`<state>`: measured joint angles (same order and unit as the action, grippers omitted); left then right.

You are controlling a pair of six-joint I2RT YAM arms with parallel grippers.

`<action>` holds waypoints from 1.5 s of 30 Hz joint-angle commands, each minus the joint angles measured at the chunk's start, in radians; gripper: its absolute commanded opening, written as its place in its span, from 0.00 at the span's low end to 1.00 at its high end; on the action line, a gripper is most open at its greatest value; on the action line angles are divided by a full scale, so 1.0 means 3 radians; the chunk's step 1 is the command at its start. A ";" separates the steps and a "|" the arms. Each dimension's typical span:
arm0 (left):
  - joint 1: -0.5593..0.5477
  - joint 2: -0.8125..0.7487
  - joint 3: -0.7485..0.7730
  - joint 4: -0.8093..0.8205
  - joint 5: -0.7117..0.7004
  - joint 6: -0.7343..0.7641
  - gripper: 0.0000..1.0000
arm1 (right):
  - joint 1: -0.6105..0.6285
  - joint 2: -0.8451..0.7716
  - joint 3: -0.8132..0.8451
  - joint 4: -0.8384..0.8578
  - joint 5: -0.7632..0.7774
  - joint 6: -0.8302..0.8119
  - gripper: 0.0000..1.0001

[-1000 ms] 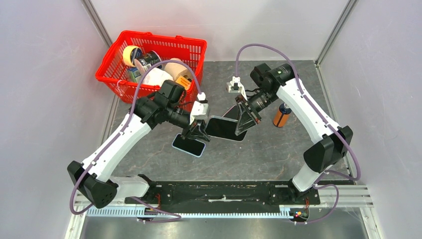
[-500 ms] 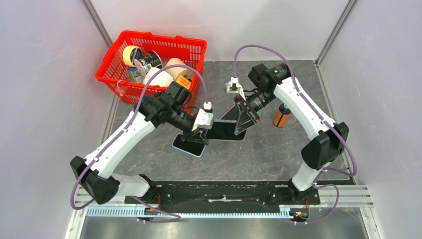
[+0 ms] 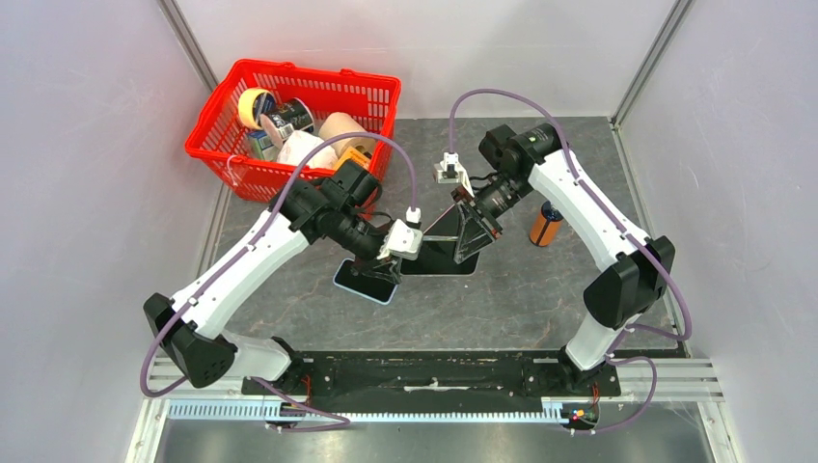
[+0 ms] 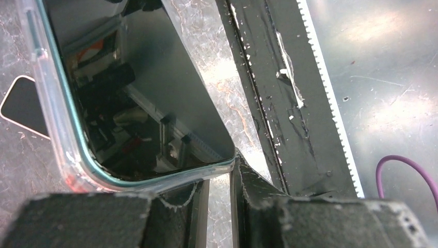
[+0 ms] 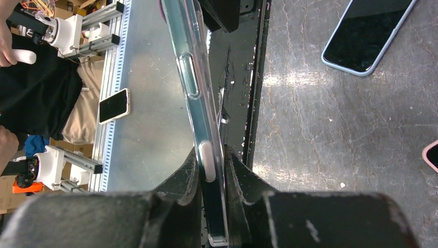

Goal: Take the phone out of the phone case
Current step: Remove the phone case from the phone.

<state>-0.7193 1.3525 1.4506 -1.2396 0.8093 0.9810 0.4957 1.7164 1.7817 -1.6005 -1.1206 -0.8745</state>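
Nearest the arm bases: spare blue-rimmed phone (image 3: 367, 282) lying flat on the grey desk (image 3: 540, 289). Just beyond, lifted off the desk: the phone (image 3: 439, 256), seated in its clear phone case (image 5: 192, 88), clamped edge-on in the right gripper (image 5: 212, 175). Seemingly also pinched at one corner by the left gripper (image 4: 219, 175). Farther back: orange bottle (image 3: 545, 224), then red basket (image 3: 318, 70).

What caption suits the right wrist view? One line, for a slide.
Edge-on view: the right gripper clamps the clear-cased phone above the table, a second phone lying flat beyond.
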 commanded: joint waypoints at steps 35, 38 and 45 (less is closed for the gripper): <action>0.0818 -0.0597 -0.0330 0.0914 0.0348 -0.0355 0.70 | 0.0101 -0.0491 -0.0120 0.0372 -0.0073 0.0632 0.00; 0.0971 -0.0644 -0.0254 0.0890 0.0360 -0.0490 0.71 | 0.0099 -0.0544 -0.0116 0.0424 -0.0011 0.0682 0.00; 0.1364 -0.0750 -0.0115 0.1538 0.0620 -0.1810 0.70 | 0.0136 -0.0762 -0.0204 0.0758 0.0333 0.0943 0.00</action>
<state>-0.3565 1.1675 1.3598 -0.9257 0.9031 0.7242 0.5262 1.5658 1.7321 -1.4605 -1.0431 -0.6582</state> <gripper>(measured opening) 0.704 0.197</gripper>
